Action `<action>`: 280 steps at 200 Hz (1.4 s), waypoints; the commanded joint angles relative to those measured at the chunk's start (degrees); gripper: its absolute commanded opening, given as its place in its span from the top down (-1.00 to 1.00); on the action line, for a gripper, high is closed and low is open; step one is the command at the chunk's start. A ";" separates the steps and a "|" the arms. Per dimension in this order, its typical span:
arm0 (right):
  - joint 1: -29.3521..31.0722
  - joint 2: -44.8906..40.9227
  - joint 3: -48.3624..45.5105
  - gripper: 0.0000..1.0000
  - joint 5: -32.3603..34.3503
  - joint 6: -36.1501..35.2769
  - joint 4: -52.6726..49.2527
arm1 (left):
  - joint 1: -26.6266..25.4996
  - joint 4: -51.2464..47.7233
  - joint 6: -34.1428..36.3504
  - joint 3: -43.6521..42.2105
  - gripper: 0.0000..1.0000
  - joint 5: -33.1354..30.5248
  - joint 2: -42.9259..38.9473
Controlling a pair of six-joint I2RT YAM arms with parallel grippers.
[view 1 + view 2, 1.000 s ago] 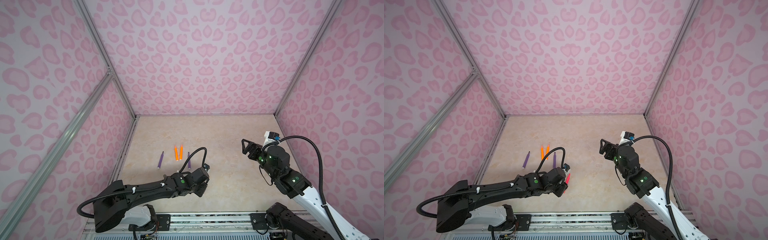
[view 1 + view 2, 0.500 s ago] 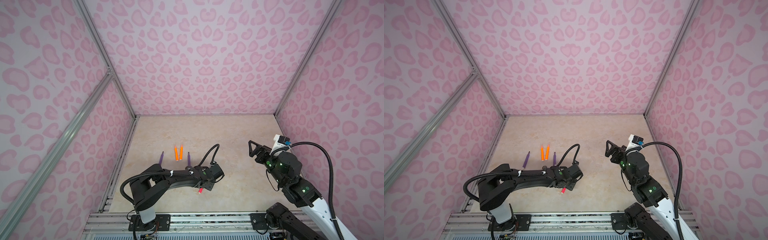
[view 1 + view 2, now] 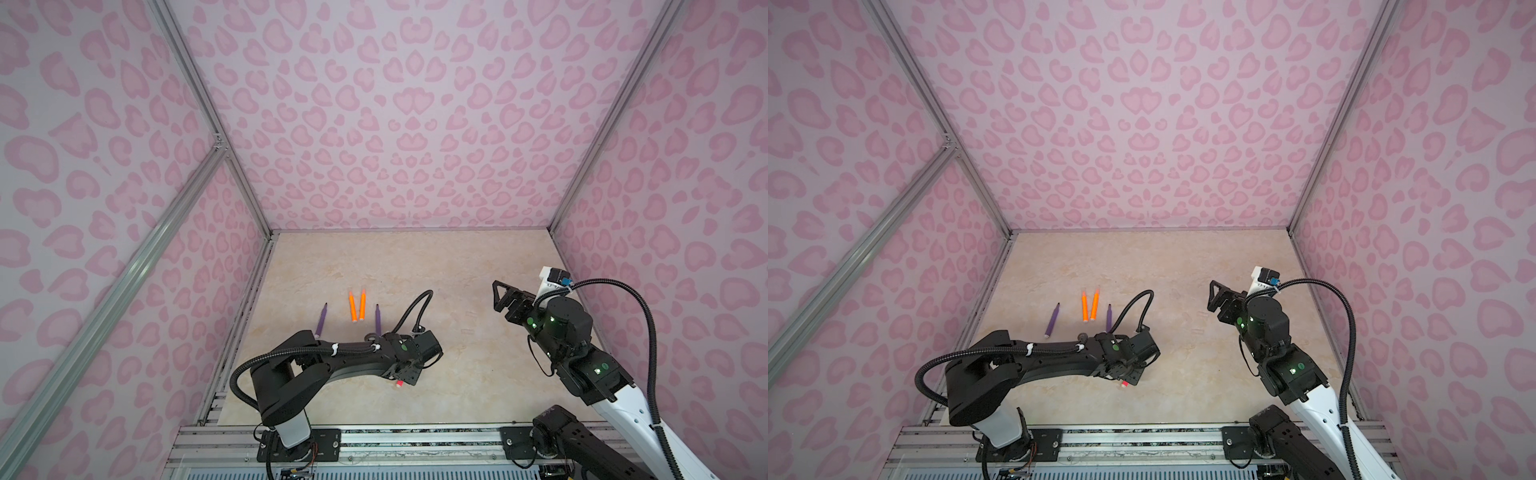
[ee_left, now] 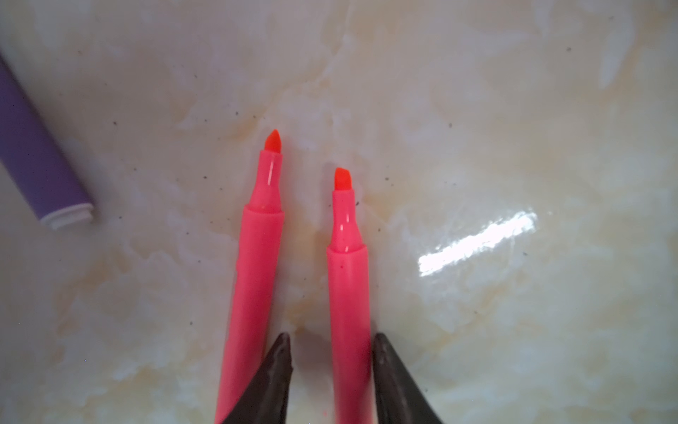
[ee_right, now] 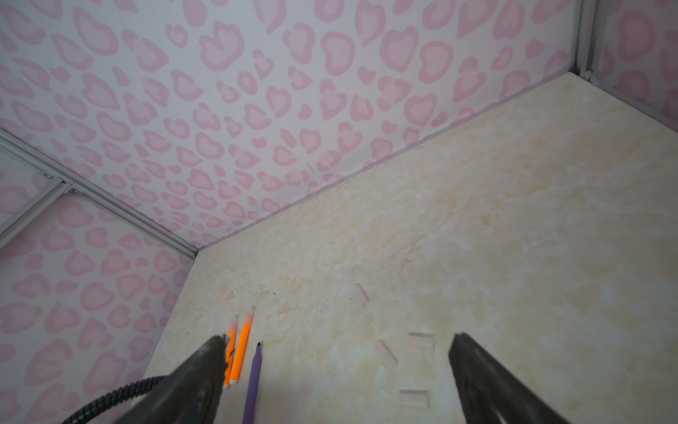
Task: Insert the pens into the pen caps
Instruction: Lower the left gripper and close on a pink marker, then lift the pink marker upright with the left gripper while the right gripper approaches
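Two pink-red pens (image 4: 253, 279) (image 4: 348, 293) lie side by side, tips pointing the same way. My left gripper (image 4: 330, 345) is low over them and open. Its jaws straddle the second pen: one finger touches that pen, the other stands in the gap between the two pens. In both top views only a pink pen end (image 3: 399, 384) (image 3: 1124, 385) shows under the left gripper (image 3: 405, 376). Two orange pens (image 3: 357, 306) and two purple pens (image 3: 321, 320) (image 3: 378, 320) lie further back. Several clear pen caps (image 5: 420, 339) (image 5: 385, 353) (image 5: 414, 398) lie below my right gripper (image 5: 337, 345) (image 3: 498, 297), which is wide open and holds nothing.
Pink patterned walls (image 3: 395, 124) close in the marble table (image 3: 415, 266) on three sides. A purple pen's white end (image 4: 69, 216) lies close to the pink pens. The left arm's cable (image 3: 411, 309) loops up above the wrist.
My left arm swung right and came down over the pink pens, and its jaws have narrowed. My right gripper drifted slightly right and stayed open.
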 commanded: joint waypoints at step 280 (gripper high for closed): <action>-1.61 -0.78 -3.15 -0.93 -3.65 2.77 3.81 | 2.22 4.74 5.55 7.90 0.93 -0.68 -6.09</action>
